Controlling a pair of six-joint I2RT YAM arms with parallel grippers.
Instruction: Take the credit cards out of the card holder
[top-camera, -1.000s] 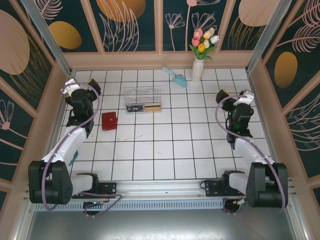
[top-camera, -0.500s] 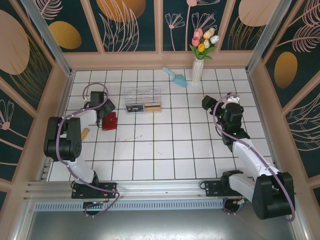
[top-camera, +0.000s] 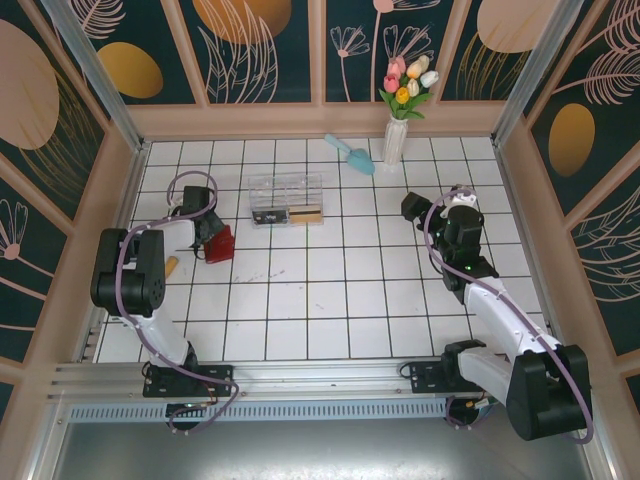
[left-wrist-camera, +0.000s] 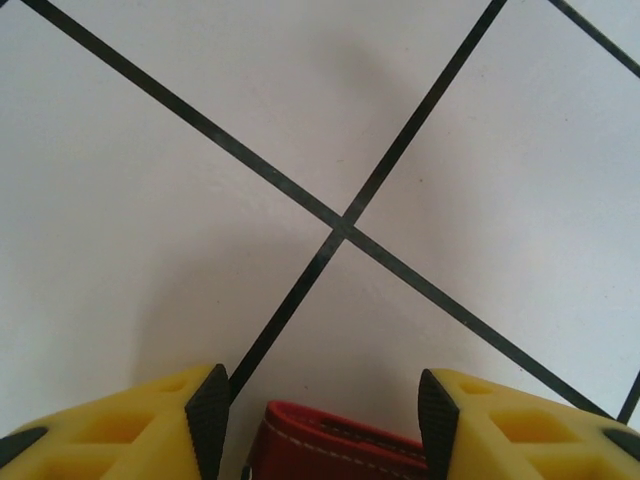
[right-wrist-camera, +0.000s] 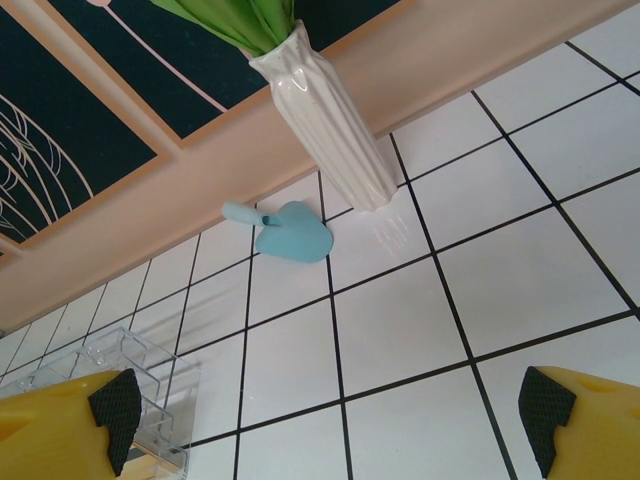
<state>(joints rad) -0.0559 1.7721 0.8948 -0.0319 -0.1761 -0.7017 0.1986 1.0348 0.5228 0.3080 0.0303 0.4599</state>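
The red card holder (top-camera: 219, 244) lies folded shut on the white tiles at the left. Its stitched edge (left-wrist-camera: 330, 452) shows low in the left wrist view. My left gripper (top-camera: 206, 228) is down over its far end, and the holder sits between the black pads of the left gripper (left-wrist-camera: 322, 400). The right pad is at the holder's side. A narrow gap remains at the left pad, so the jaws are open. The credit cards are hidden. My right gripper (top-camera: 416, 208) hangs wide open over bare tiles at the right, its fingers (right-wrist-camera: 330, 410) holding nothing.
A clear plastic box (top-camera: 287, 198) with a dark and a tan flat piece stands beyond the holder, also seen as the box (right-wrist-camera: 130, 390). A blue scoop (top-camera: 350, 152) and a white vase (top-camera: 396, 140) of tulips stand at the back wall. A small tan piece (top-camera: 171, 265) lies by the left arm.
The left arm swung down onto the card holder and its jaws have narrowed around it. The right arm leaned forward and left, then held still with jaws wide.
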